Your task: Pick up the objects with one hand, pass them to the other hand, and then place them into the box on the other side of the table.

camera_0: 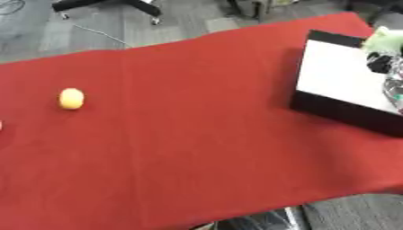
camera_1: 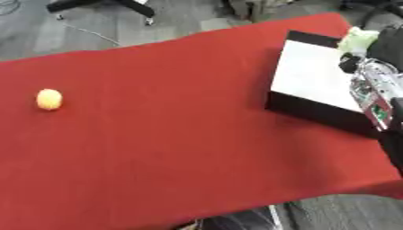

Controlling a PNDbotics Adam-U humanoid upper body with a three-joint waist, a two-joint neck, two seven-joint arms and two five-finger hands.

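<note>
One yellow ball [camera_0: 71,98] is waiting at nine o'clock; right hand [camera_1: 364,47] is hovering over the box [camera_1: 315,74] at three, gripping something pale green [camera_1: 358,38], likely to drop it in

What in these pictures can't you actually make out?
- Right hand, right eye view: over the box; fingers blurred and cut by the edge.
- Pale green object: shape blurred; held or not, unclear.
- Left hand: in neither view.
- Yellow ball: too blurred to identify.

One yellow ball [camera_1: 49,99] is lying on one red tablecloth [camera_0: 197,134], one black-walled box [camera_1: 315,81] is sitting there too, and one pale green object [camera_1: 358,39] is showing beside the right hand's fingers [camera_1: 352,64].
</note>
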